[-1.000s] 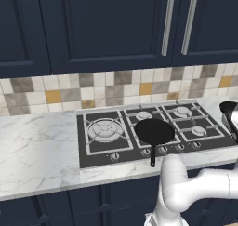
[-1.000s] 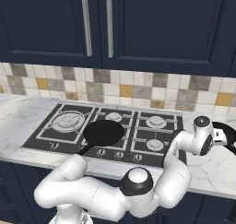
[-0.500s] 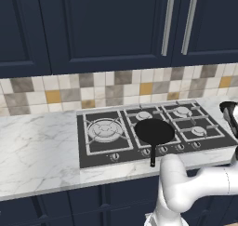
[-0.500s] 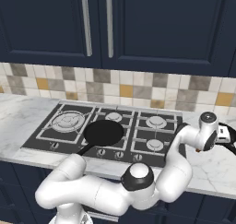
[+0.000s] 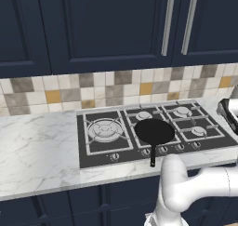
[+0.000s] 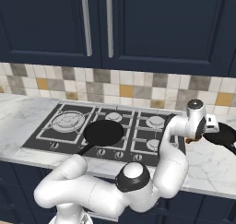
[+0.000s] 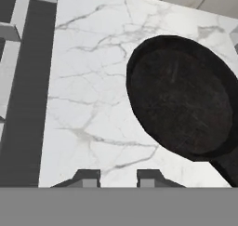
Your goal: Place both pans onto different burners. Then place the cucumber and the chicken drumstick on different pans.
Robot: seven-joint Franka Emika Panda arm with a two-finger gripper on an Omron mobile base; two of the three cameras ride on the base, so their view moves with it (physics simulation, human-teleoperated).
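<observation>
One black pan (image 5: 154, 131) (image 6: 103, 132) sits on the cooktop's middle front burner, its handle pointing to the counter's front edge. The other pan (image 6: 224, 134) (image 7: 182, 96) lies on the marble counter right of the cooktop (image 6: 69, 138). My gripper (image 6: 201, 129) (image 5: 228, 112) (image 7: 118, 176) hovers over the counter between the cooktop's right edge and that pan. Its fingertips (image 7: 86, 176) stand a narrow gap apart, with bare marble between them and nothing held. A small orange-brown bit that looks like the chicken drumstick (image 6: 197, 138) peeks out under the hand. The cucumber is out of view.
Other burners (image 5: 106, 128) (image 5: 182, 111) on the cooktop carry nothing. The marble counter (image 5: 37, 146) stretches left of the cooktop. A tiled backsplash and dark blue cabinets (image 5: 116, 29) rise behind it.
The hand has risen slightly and turned over the counter right of the cooktop. Both pans stay where they were.
</observation>
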